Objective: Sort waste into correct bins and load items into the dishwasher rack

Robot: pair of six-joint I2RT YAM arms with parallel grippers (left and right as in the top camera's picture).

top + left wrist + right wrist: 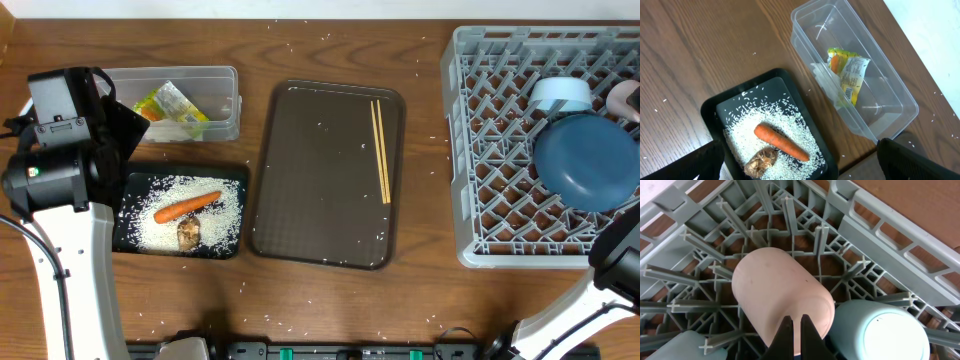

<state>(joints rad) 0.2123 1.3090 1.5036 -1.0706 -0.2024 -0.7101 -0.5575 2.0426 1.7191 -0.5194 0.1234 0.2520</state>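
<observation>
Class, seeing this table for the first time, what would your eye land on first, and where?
The big grey dishwasher rack at the far right stands out first, with a dark blue plate inside it. Next comes the orange carrot lying on white rice in the black tray at the left. Two wooden chopsticks lie on the brown serving tray in the middle.

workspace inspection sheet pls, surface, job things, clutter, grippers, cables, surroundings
surface: wooden table, stray grains all over
job's things: carrot, lump and rice in black tray; wrapper in tub; chopsticks on brown tray; plate, pale cup, blue cup in rack
clutter: nothing seen
grippers: left gripper open above black tray and tub; right gripper shut over pale cup
cables: dark cable beside left arm
surroundings: pale area past table's edge
</observation>
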